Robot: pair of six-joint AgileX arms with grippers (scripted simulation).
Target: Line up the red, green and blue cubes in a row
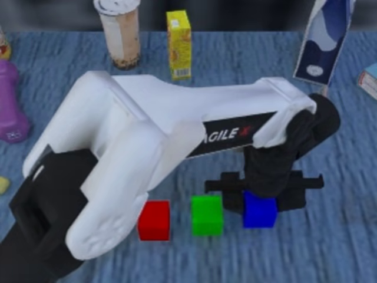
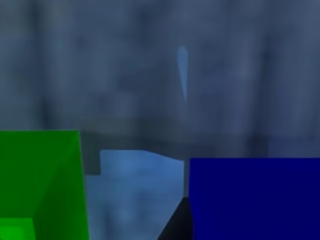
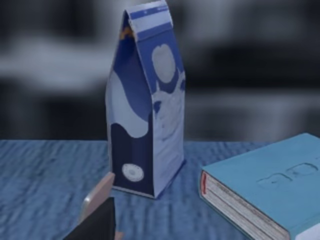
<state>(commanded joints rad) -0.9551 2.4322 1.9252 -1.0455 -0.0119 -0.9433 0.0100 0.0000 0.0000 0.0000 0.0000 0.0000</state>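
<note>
Three cubes stand in a row near the table's front: the red cube point(image 1: 154, 220) on the left, the green cube point(image 1: 207, 215) in the middle, the blue cube point(image 1: 260, 213) on the right. My left arm reaches across the table, and my left gripper point(image 1: 260, 202) sits right over the blue cube, shut on it. In the left wrist view the blue cube point(image 2: 255, 200) fills the lower corner with one dark finger point(image 2: 176, 226) against its side, and the green cube point(image 2: 40, 180) stands apart beside it. My right gripper point(image 3: 107, 217) is parked near the milk carton, out of the top view.
Along the back edge stand a brown cup point(image 1: 119, 32), a yellow carton point(image 1: 179, 44) and a blue-and-white milk carton point(image 1: 323, 41). A light-blue book point(image 1: 368, 79) lies at the right edge. A purple dumbbell point(image 1: 10, 103) lies at the left edge.
</note>
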